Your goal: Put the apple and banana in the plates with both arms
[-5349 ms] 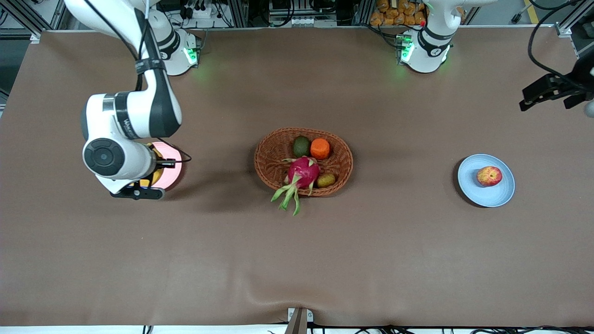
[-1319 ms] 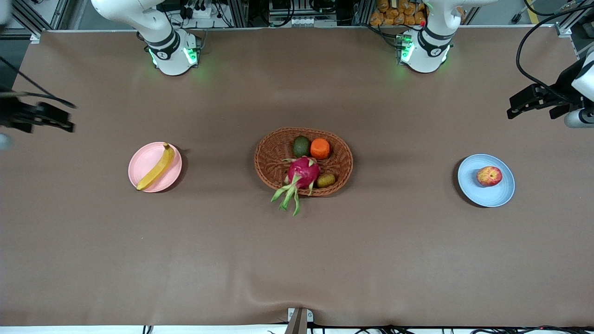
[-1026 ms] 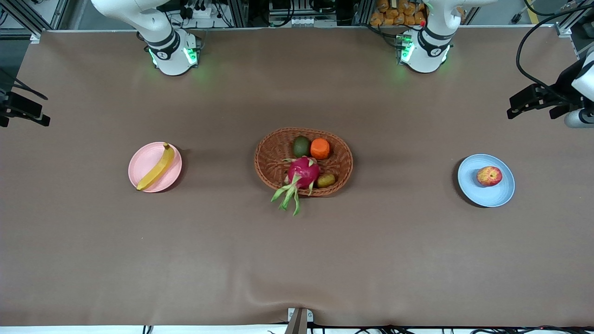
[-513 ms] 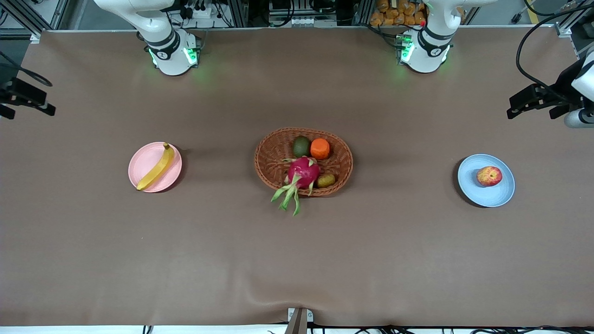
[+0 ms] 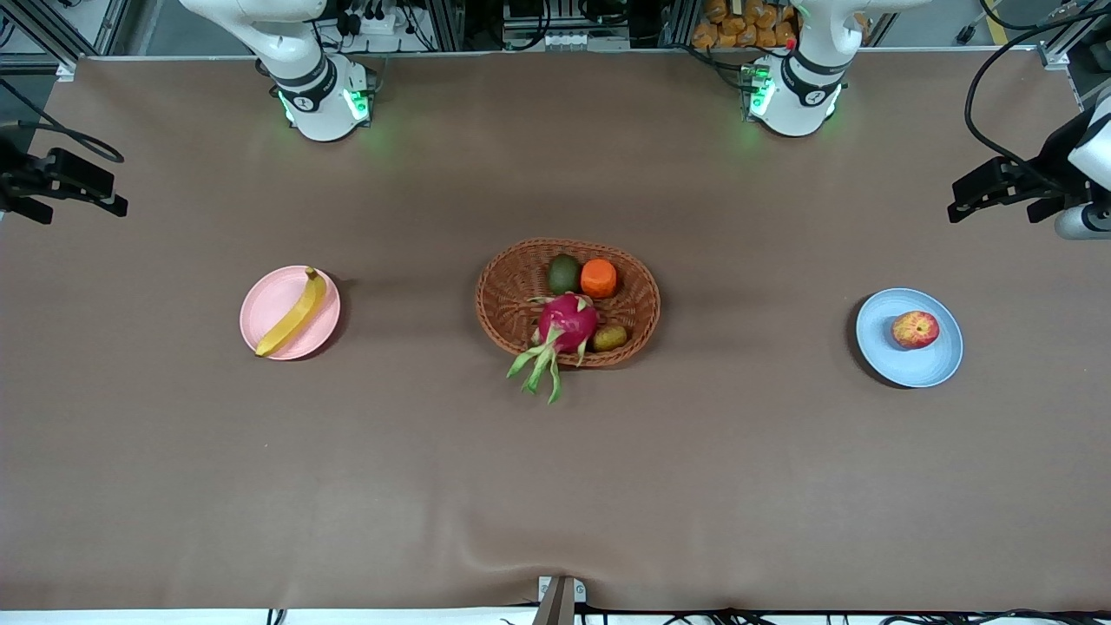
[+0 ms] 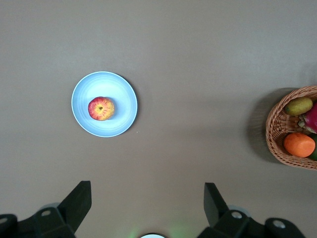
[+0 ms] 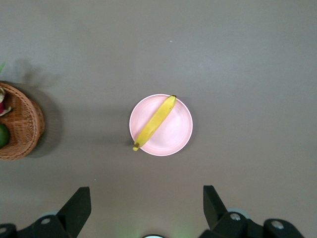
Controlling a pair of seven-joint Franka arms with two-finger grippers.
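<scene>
The yellow banana (image 5: 292, 312) lies across the pale pink plate (image 5: 267, 302) toward the right arm's end of the table; both show in the right wrist view, banana (image 7: 155, 122) on plate (image 7: 176, 131). The red and yellow apple (image 5: 915, 330) sits on the light blue plate (image 5: 903, 358) toward the left arm's end, also in the left wrist view, apple (image 6: 101, 108) on plate (image 6: 124, 106). My right gripper (image 7: 146, 198) is open and empty, high above the table at its end (image 5: 65, 182). My left gripper (image 6: 147, 198) is open and empty, high at the table's other end (image 5: 998, 187).
A brown wicker basket (image 5: 503, 291) stands mid-table between the plates. It holds a magenta dragon fruit (image 5: 566, 323), an orange fruit (image 5: 598, 278), a dark green fruit (image 5: 563, 273) and a small brown-green fruit (image 5: 609, 337). The arm bases (image 5: 321, 95) (image 5: 792, 95) stand along the table's edge farthest from the camera.
The right arm has left the pink plate, where the banana now lies free, and has risen to the table's end. In the last second it drifted slightly inward. The left arm held still.
</scene>
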